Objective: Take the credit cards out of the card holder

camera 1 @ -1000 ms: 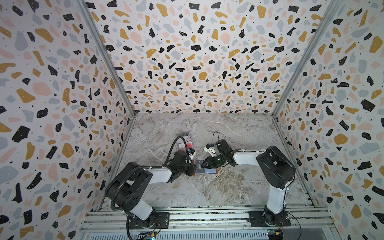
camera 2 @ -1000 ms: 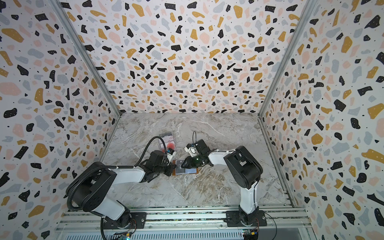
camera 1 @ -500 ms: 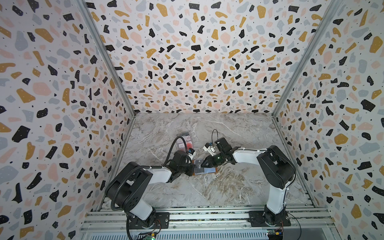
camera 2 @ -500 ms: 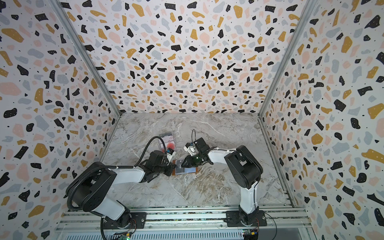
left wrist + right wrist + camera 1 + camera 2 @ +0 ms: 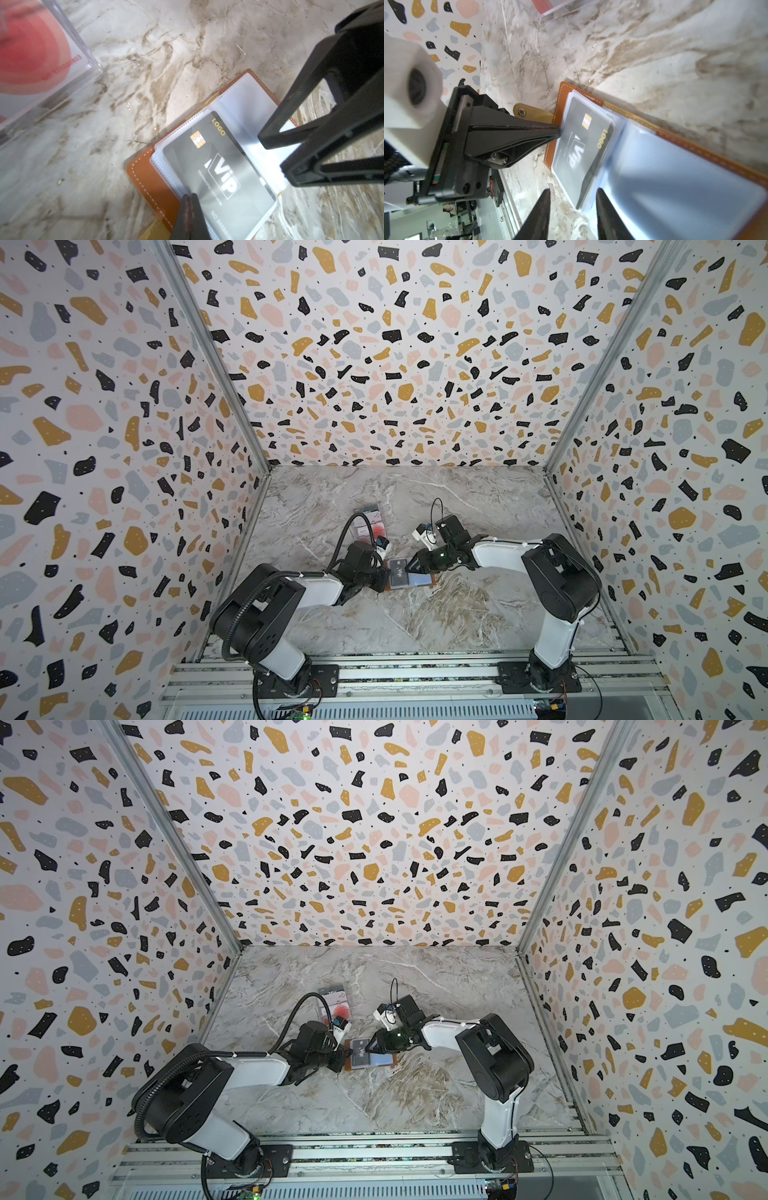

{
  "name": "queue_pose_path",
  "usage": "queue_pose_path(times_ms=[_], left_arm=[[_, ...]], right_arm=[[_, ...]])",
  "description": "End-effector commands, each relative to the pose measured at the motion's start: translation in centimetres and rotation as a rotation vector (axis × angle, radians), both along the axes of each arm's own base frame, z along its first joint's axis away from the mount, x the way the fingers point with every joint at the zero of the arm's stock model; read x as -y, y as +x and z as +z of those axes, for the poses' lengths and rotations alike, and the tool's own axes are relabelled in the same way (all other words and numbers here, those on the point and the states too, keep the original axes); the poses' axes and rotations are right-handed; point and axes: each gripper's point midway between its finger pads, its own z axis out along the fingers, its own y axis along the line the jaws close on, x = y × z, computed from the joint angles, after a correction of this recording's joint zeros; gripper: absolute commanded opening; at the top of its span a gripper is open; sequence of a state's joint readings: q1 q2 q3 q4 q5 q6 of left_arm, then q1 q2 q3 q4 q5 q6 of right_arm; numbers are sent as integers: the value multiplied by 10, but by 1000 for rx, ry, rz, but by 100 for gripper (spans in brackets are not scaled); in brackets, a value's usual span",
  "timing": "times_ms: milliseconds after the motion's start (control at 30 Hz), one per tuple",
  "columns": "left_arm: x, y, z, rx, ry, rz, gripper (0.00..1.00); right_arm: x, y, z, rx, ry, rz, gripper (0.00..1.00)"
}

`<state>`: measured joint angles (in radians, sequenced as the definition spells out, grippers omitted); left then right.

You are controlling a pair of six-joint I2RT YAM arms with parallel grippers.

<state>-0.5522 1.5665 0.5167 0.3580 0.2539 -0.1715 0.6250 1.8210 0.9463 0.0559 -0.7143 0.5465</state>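
Where the card holder (image 5: 420,580) (image 5: 380,1060) lies opened flat near the middle of the desk (image 5: 436,626), the two arms meet over it from either side. A dark grey Vip card (image 5: 218,172) (image 5: 583,145) rests on the left-hand page, over the stack of clear sleeves (image 5: 249,104); whether it lies inside the top sleeve or on it is unclear.

The left end effector (image 5: 190,196) (image 5: 558,133) is fully closed, and its tip touches the page at the card's outer edge, away from the spine. Whether it pinches a sleeve there cannot be told. The holder's snap tab (image 5: 529,113) juts out from the cover beside that tip.

The right end effector (image 5: 276,160) (image 5: 573,190) has its jaws partly apart and grips nothing. Its fingertips (image 5: 268,141) are down at the bluish right-hand page, just beside the card's inner edge.

A clear plastic case (image 5: 365,516) (image 5: 83,52) lies apart from the holder, toward the desk's back edge and left of centre. A white card with a red circle (image 5: 376,527) (image 5: 31,52) lies inside it.
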Motion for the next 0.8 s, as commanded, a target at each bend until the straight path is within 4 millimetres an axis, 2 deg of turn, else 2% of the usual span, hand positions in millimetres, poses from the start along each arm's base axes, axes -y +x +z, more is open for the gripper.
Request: queue_pose_path(times_ms=[0, 367, 767], left_arm=[[-10, -13, -17, -60, 34, 3, 0], [-10, -14, -19, -65, 34, 4, 0], [-11, -13, -19, -67, 34, 9, 0]], right_arm=[[-1, 0, 14, -10, 71, -75, 37], [-6, -12, 15, -76, 196, -108, 32], [-8, -17, 4, -107, 190, -102, 29]])
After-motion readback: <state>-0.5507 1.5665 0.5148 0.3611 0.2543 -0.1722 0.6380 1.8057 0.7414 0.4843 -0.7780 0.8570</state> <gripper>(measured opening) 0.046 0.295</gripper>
